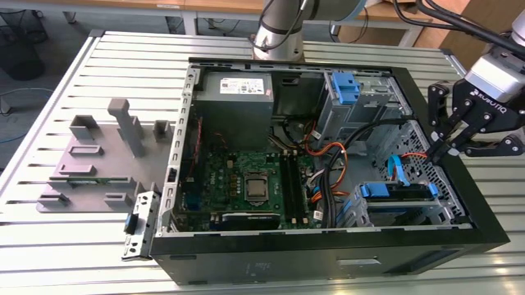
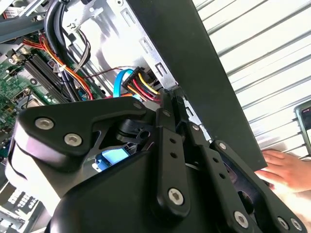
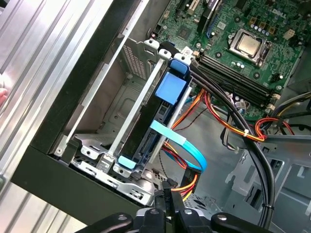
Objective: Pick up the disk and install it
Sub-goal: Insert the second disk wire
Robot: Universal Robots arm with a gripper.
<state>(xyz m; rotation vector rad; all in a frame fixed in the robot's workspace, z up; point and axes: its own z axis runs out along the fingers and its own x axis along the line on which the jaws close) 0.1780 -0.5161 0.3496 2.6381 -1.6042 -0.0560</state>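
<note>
While the arm reaches down over the open computer case point(image 1: 484, 236), its gripper point(image 1: 443, 149) holds the black connector of the red and yellow wires by the case's wall on the exterior view's right. Nearby, the disk point(image 1: 397, 192) sits in its bay. A slatted metal table point(image 1: 49, 252) carries everything.

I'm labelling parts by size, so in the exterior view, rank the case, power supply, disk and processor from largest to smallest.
1. case
2. power supply
3. disk, sunk in its bay and only partly showing, so its lead over the processor is unsure
4. processor
</note>
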